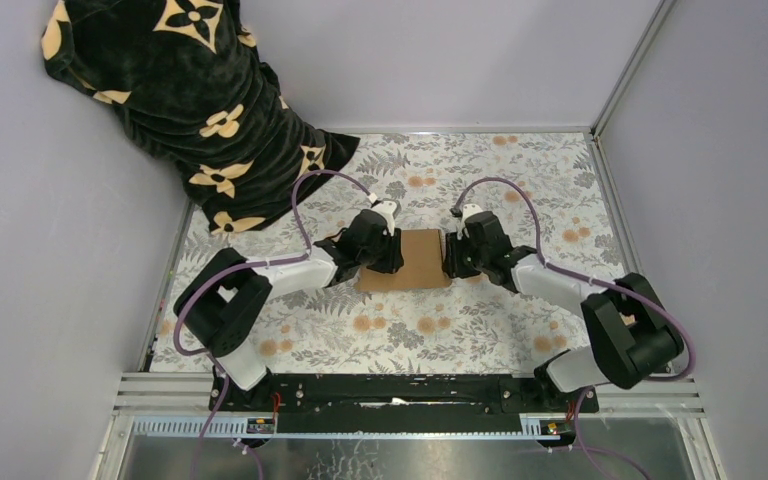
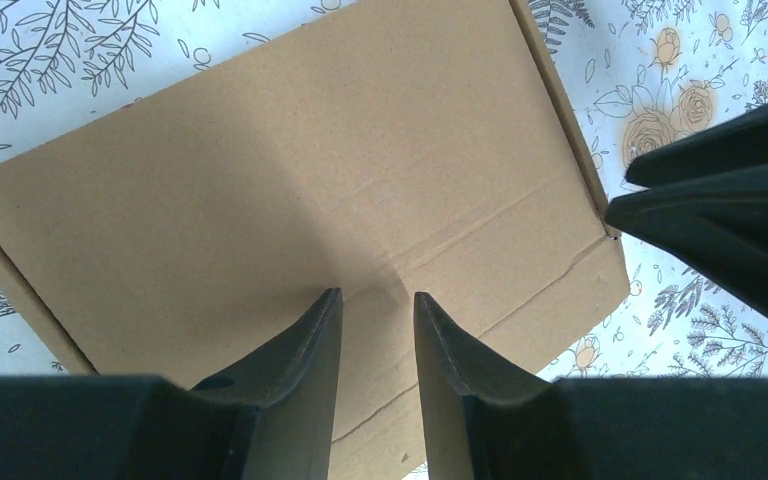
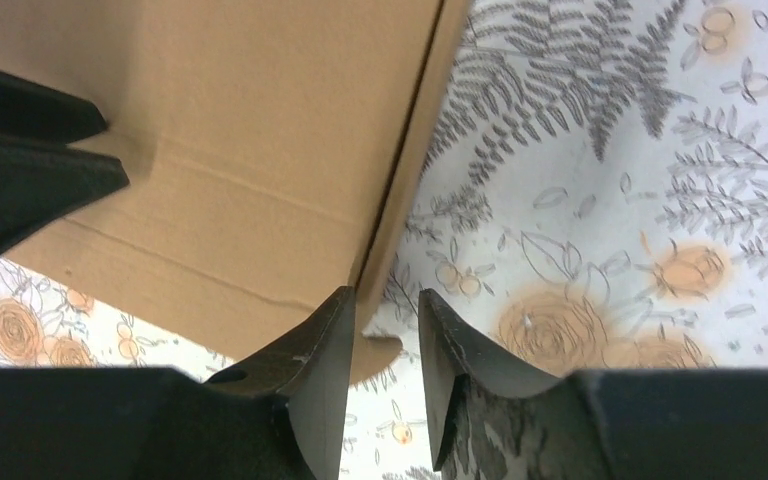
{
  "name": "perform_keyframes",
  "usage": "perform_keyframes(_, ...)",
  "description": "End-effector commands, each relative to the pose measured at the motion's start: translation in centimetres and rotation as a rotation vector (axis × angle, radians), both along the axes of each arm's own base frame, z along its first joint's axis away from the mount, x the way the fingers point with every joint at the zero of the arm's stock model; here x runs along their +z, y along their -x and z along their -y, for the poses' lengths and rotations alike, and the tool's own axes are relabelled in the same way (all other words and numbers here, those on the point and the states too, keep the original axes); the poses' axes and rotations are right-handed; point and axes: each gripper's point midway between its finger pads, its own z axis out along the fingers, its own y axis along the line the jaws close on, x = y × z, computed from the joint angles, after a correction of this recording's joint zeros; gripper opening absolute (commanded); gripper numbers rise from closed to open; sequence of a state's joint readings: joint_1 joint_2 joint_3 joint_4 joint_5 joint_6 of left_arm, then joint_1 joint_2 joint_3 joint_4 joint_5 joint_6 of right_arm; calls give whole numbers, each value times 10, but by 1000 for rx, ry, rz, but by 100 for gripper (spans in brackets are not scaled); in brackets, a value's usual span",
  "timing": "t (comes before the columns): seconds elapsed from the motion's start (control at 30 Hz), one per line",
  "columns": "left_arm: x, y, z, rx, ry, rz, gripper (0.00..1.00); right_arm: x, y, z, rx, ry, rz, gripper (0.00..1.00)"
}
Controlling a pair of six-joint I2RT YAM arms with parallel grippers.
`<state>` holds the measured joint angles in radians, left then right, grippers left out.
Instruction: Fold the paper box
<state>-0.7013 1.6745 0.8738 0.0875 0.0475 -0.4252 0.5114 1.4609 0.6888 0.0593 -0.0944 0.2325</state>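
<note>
Two grippers are at the box (image 1: 405, 262), one over its middle and one at its right short side. It lies flat near the middle of the table (image 1: 520, 170), slightly skewed to the table's edges.

The left gripper (image 2: 377, 298) reaches in over the middle of the panel. Its fingers stand a narrow gap apart, and only flat cardboard shows through that gap. It has hold of nothing that can be seen, and whether the tips touch the panel I cannot tell. Two creases run across the panel just past the tips, toward the far corner where the other gripper's dark fingers show.

The right gripper (image 3: 385, 295) sits at the right edge. That edge is a thin folded strip running straight down into the slit between the fingers, close against the inner one, with a small rounded tab showing below it. The fingers are close together, but I cannot tell whether they pinch the strip.

Floral table surface shows all round the box: a broad band toward the back wall, another toward the arm bases, and more on the right. A black cloth (image 1: 190, 110) with tan flowers is heaped in the far-left corner, near the left arm's cable and well apart from the box
</note>
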Motion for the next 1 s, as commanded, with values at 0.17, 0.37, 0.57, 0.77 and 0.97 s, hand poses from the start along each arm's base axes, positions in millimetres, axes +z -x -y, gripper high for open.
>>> perform_keyframes(0.17,44,-8,4,-18,36,94,44,43,7,14,-56,-5,67,46)
perform_keyframes(0.37,78,-15,1,0,34,145,47,56,13,7,-35,-66,79,48)
perform_keyframes(0.57,95,-6,-38,125,25,181,50,57,19,-10,22,-148,56,52)
perform_keyframes(0.77,95,15,-78,253,80,204,70,57,19,-12,29,-169,76,59)
perform_keyframes(0.97,68,19,-90,292,157,176,91,56,14,-12,26,-253,63,64)
